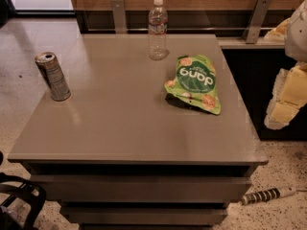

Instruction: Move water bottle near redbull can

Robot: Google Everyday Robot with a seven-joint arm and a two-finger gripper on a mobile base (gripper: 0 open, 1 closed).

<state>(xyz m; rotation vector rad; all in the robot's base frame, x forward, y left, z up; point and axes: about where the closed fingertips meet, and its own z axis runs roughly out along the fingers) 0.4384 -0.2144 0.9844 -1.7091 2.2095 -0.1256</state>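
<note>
In the camera view, the water bottle [158, 28] stands upright at the far edge of the grey table [120, 133], a little right of the middle. It is small and clear, with a white cap, a thin reddish label band around its upper part and a ribbed body, and the table surface shows through it.

The redbull can [53, 76] stands near the table's left edge, well apart from the bottle. It is slim, silver and blue-grey, with a silver top, and it leans slightly to the left as seen here. It looks shorter than the bottle.

A green snack bag [195, 83] lies flat on the right half of the table, nearer to the camera than the bottle and not touching it. Nothing stands between the bottle and the can.

At the right edge, white and yellowish links of the robot arm [290, 92] hang beside the table, clear of everything on it. The dark curved shape in the lower left corner seems to be a chair or bag frame [19, 198], below the table top and far from the bottle. I cannot tell whether the gripper's jaws are apart or together.

A striped rod [268, 195] lies on the speckled floor at lower right.
</note>
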